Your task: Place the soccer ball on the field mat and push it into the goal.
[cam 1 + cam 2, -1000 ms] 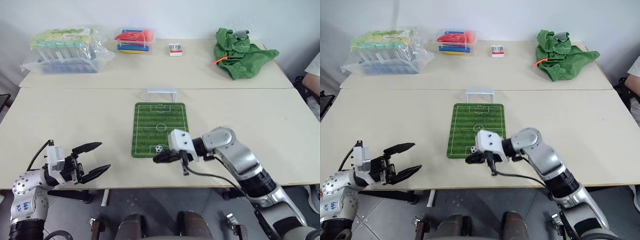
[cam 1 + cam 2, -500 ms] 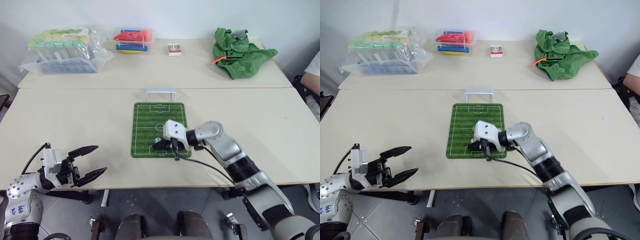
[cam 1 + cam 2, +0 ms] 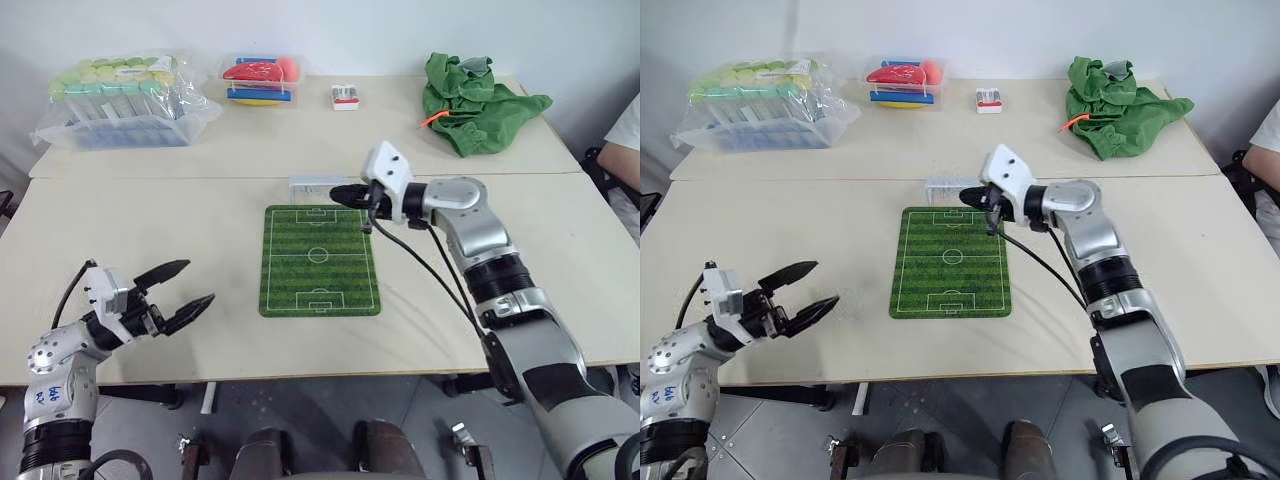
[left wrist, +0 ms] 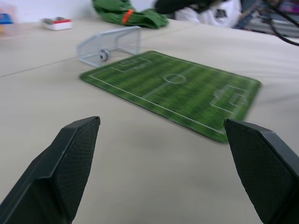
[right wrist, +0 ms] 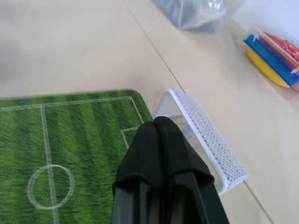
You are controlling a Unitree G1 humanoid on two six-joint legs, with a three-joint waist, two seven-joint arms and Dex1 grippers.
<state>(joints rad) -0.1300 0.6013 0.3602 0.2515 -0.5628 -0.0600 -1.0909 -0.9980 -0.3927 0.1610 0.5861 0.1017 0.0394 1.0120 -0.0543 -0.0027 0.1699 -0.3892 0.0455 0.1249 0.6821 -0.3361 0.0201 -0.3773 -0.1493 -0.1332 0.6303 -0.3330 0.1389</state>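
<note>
At upper centre of the head views, inside the goal (image 4: 110, 45), we found the ball (image 4: 103, 55), judged it light, hard and roll-prone, best nudged rather than pinched, our right gripper (image 3: 343, 194) clenched empty above the mat (image 3: 320, 260), left gripper (image 3: 186, 291) spread wide.

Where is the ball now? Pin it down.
In the left wrist view, the ball sits inside the goal, at the mat's far end, just off the green.
</note>
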